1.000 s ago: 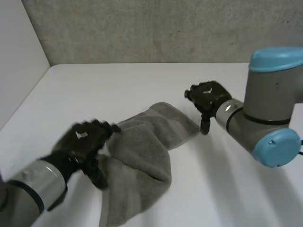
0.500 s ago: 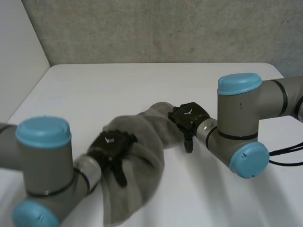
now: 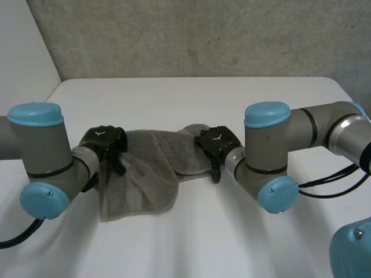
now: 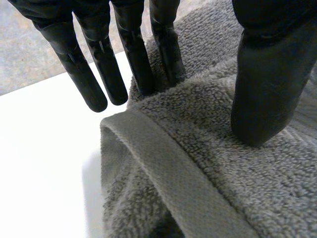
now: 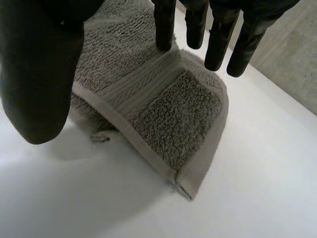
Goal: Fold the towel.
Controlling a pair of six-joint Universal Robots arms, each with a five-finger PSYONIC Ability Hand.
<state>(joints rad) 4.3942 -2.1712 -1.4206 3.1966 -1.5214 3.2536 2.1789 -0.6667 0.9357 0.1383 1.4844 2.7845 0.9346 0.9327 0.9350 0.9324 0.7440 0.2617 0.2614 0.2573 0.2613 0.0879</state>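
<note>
Nearest you, the grey towel (image 3: 148,179) sprawls across the white tabletop (image 3: 191,243). Just beyond, your left hand (image 3: 104,141) pinches its left edge between thumb and fingers (image 4: 133,59); your right hand (image 3: 214,142) hovers over the opposite corner, fingers (image 5: 215,44) released.

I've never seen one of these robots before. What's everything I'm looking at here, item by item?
towel: one, grey, on the table, spread between the two hands
table: one, white, under everything
wall: one, grey and rough, behind the table
side panel: one, white, beside the table at the robot's left
arms: two, grey with light-blue caps; left arm, right arm
left hand: black, pinching the towel's left edge
right hand: black, fingers straight, at the towel's right corner
</note>
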